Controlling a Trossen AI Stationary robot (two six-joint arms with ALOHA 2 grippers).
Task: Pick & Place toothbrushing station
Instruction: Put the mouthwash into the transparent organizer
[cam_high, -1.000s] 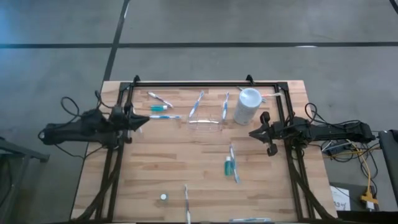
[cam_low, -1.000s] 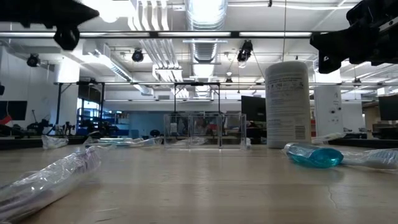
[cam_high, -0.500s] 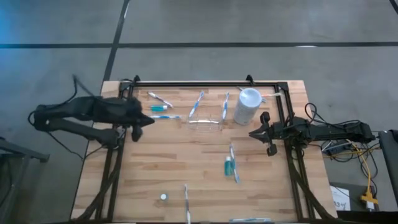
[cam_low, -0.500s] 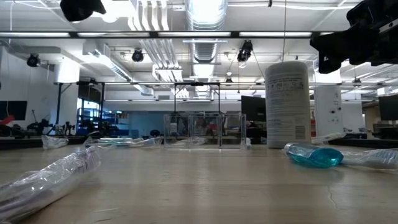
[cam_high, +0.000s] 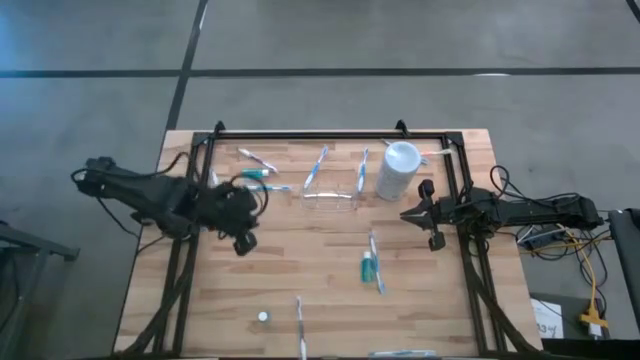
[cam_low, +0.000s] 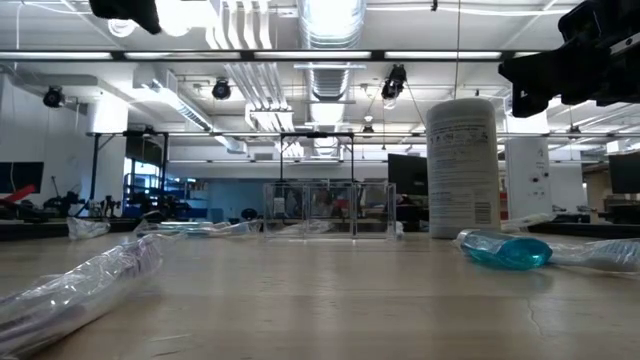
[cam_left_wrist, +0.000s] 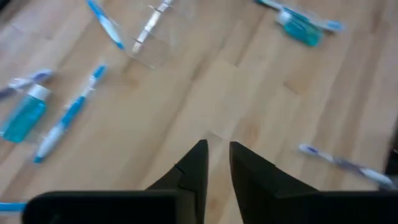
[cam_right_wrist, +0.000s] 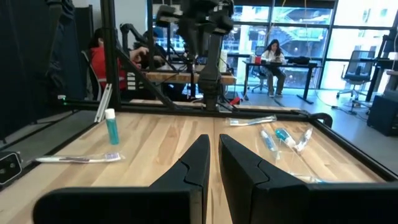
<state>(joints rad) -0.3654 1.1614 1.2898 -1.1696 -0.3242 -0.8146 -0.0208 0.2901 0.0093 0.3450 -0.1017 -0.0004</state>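
The white canister stands upright at the far right of the table, with the clear holder on its left. Thin toothbrushes and a teal tube lie at the far side. Another teal tube lies beside a toothbrush at the middle right. My left gripper hangs high over bare wood left of the middle, tipped down, with its fingers close together and empty. My right gripper hovers right of the holder, below the canister, shut and empty.
A small white-capped thing and a toothbrush lie near the near edge. A black frame runs along the far and side edges. Bare wood lies at the table's middle. People sit at desks in the room beyond.
My left gripper has moved from beside the table's left edge, swung toward the table's middle and near side, and tipped to point down at the wood. In the low view it has gone up almost out of the picture.
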